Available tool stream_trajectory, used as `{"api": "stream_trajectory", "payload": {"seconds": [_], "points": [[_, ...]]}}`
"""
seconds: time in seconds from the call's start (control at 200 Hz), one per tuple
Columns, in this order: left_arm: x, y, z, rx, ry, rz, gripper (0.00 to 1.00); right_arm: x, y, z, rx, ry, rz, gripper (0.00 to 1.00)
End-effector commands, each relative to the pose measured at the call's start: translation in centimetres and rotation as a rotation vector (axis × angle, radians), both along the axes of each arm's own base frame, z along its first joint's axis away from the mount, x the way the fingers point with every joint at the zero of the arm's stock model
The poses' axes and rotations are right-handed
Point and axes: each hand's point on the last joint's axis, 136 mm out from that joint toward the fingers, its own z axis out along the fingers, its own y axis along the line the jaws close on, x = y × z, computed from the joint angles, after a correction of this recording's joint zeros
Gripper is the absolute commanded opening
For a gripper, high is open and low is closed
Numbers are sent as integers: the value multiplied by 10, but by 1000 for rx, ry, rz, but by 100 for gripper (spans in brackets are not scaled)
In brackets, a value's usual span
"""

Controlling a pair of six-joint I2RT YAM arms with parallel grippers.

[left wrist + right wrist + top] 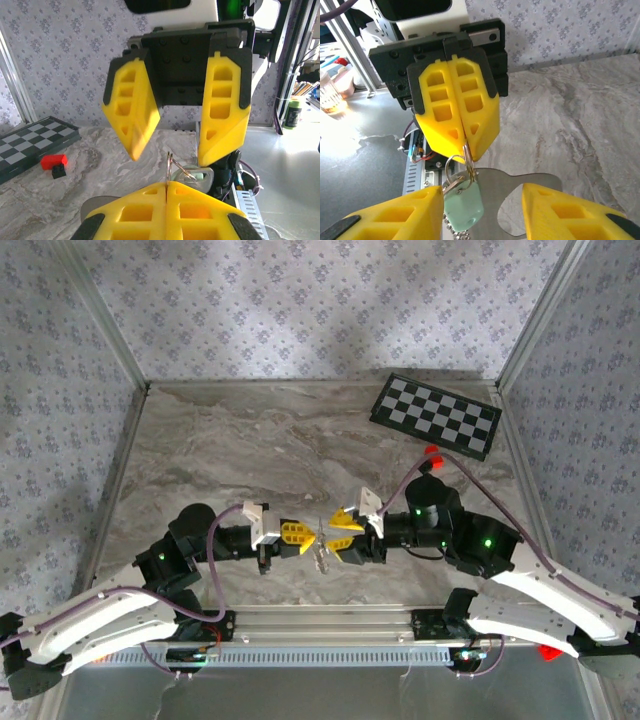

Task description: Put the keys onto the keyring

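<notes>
Left end effector (310, 536) has its yellow fingers pressed flat together, pinching the small loop of the keyring (322, 556) right at the fingertips. The loop sticks out past the tips and the link chain dangles below it. All of that hangs in the air above the tabletop (250, 440), close to the near edge and roughly halfway between the left and right edges.

Right end effector (335, 535) faces it nose to nose with its fingers spread apart, not gripping anything. From the right wrist view, the key (465, 206) with the mint-green head hangs just below the loop, in the gap between the right fingers and closer to one of them. Its metal end sits right up against the loop, but honestly I can't tell if it's actually threaded on or just lying against it. A flat silvery metal plate (520, 192) sits behind the key too.

Other stuff: a folded chessboard (435, 415) near the far right corner, with a small red block (53, 161) just beside it and a little black piece (58, 171) touching the red one.
</notes>
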Motion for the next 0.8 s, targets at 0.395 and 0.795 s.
{"api": "stream_trajectory", "payload": {"seconds": [0.395,0.795], "points": [[2,1,20,-65,-61,15,0,-22,6,-3,29,31,89,54],[1,1,22,-89,-66,11,0,-8,1,-13,-19,1,6,3]]}}
